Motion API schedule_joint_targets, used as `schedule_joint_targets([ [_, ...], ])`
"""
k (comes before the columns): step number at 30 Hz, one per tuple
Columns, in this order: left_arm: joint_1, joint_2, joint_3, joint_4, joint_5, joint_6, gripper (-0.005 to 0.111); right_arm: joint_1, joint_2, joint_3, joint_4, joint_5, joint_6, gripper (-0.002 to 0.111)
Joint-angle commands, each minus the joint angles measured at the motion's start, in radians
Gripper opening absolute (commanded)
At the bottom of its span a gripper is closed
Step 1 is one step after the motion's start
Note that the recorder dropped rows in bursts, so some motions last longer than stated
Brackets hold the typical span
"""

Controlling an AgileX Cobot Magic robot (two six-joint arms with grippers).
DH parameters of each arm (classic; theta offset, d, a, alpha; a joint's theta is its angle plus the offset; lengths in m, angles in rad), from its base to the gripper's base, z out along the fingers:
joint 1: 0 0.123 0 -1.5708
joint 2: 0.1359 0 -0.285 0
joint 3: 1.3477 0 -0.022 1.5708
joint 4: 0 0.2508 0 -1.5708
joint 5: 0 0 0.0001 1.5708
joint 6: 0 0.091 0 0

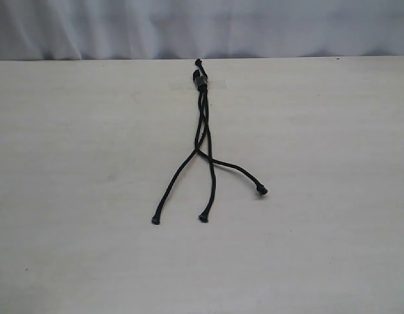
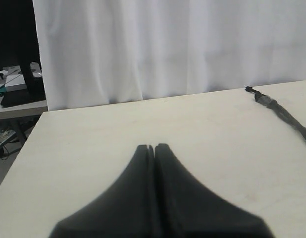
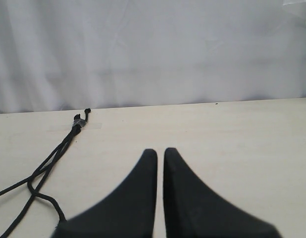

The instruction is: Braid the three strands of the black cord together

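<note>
Pale tabletop (image 1: 71, 196); black cord (image 1: 202, 111) knotted near far edge, three strands (image 1: 202, 152) barely crossed, braiding mostly ahead; left gripper (image 2: 151, 147), right gripper (image 3: 159, 151) closed, empty.

I count one cord (image 1: 202, 124) on one table (image 1: 71, 170). It splits in three: left strand (image 1: 176, 183), middle strand (image 1: 210, 183), right strand (image 1: 235, 166). That gives three knobbed tips (image 1: 155, 220), one per strand, and one clip (image 1: 201, 80) at the single knotted end. My wrist views show two grippers: left gripper (image 2: 151, 147), right gripper (image 3: 159, 151). One curtain (image 1: 189, 26) hangs behind.
</note>
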Motion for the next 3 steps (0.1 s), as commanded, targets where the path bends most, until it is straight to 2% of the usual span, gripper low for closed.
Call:
schedule_joint_targets([
  [1, 0.004, -0.003, 0.003, 0.005, -0.006, 0.000, 0.000, 0.001, -0.004, 0.003, 0.000, 0.000, -0.002, 0.004],
  [3, 0.004, -0.003, 0.003, 0.005, -0.006, 0.000, 0.000, 0.001, -0.004, 0.003, 0.000, 0.000, -0.002, 0.004],
])
